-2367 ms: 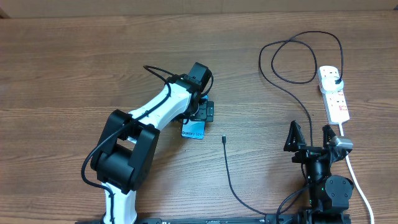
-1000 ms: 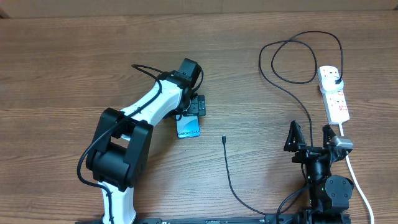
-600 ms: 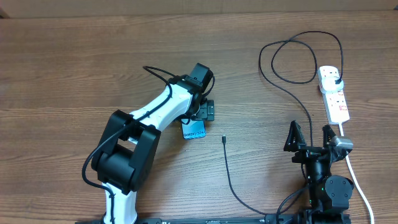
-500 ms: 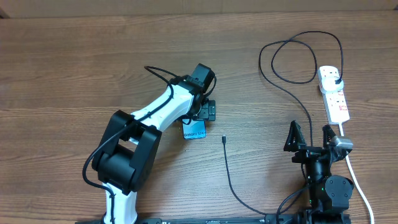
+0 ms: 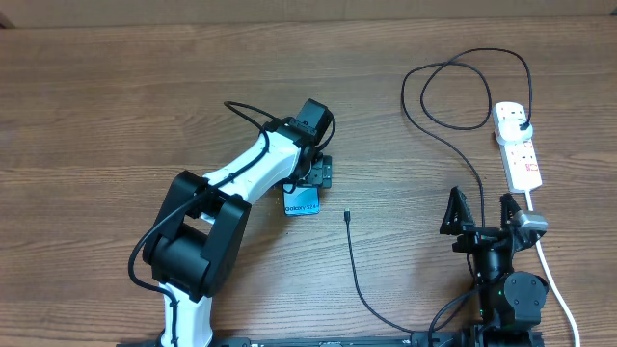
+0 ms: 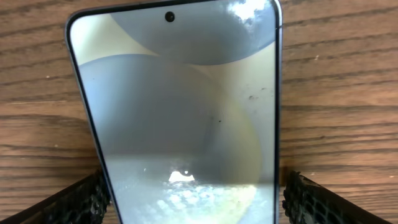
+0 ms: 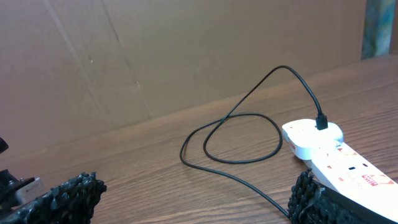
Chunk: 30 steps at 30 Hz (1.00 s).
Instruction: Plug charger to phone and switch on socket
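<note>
1. Charger cable (image 5: 359, 280) lies nearest the base: thin, limp and black on the table (image 5: 96, 96). I judge it will flop and drag rather than push. The best hold is just behind the connector tip (image 5: 345, 216), its only stiff part, and that tip is small enough to twist out of a careless pinch.
2. The right gripper (image 5: 480, 220) is raised well above the table, well apart from the tip. Its fingers are spread wide with nothing between them.
3. The phone (image 5: 301, 201) lies flat on the wood, just left of the tip but not touching it. It looks rigid and light, with a slick glass face, so the long edges are the sound place to hold it.
4. The left gripper (image 5: 313, 178) does just that, with its pads (image 6: 81, 200) closed against both long edges. The front-camera end points away from the fingers, so the port is probably at the gripped end and awkward to reach.
5. Bare wood surrounds the phone, leaving room to turn it.
6. Farthest off, the socket (image 5: 518, 146) lies near the table's right edge. The cable's far end enters an adapter (image 5: 516, 120) seated on the socket, and a loose loop (image 5: 453, 96) lies just beside it that could snag.
</note>
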Each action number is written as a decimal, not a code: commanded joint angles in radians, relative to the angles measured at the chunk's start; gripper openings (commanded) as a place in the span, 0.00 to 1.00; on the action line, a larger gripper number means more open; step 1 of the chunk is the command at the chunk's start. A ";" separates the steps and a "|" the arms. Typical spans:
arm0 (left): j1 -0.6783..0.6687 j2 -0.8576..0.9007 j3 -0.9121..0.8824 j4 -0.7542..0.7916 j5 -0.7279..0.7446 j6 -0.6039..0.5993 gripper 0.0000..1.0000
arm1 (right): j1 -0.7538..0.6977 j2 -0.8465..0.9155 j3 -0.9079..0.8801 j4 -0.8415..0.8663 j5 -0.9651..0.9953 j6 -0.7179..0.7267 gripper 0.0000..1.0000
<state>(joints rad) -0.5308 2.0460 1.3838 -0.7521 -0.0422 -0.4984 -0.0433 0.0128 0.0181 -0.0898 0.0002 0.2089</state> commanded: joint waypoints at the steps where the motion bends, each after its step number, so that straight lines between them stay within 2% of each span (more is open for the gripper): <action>1: -0.004 0.010 -0.021 -0.004 -0.017 0.070 0.93 | 0.004 -0.009 -0.010 0.005 -0.002 -0.001 1.00; 7: -0.001 0.009 -0.019 -0.014 -0.018 0.092 0.93 | 0.004 -0.009 -0.010 0.005 -0.002 -0.001 1.00; 9: 0.008 0.009 -0.013 -0.031 -0.018 0.092 0.96 | 0.004 -0.009 -0.010 0.005 -0.002 -0.001 1.00; 10: 0.016 0.009 -0.009 -0.043 -0.021 0.092 1.00 | 0.004 -0.009 -0.010 0.005 -0.002 -0.001 1.00; 18: 0.080 0.009 0.006 -0.103 -0.060 0.092 1.00 | 0.004 -0.009 -0.010 0.005 -0.002 -0.001 1.00; 26: 0.082 0.009 0.006 -0.043 -0.006 0.136 1.00 | 0.004 -0.009 -0.010 0.005 -0.002 -0.001 1.00; 30: 0.077 0.009 0.005 -0.016 0.000 0.048 1.00 | 0.004 -0.009 -0.010 0.005 -0.002 -0.001 1.00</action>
<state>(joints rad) -0.4500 2.0464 1.3861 -0.7765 -0.0525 -0.4026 -0.0433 0.0128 0.0181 -0.0906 0.0002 0.2092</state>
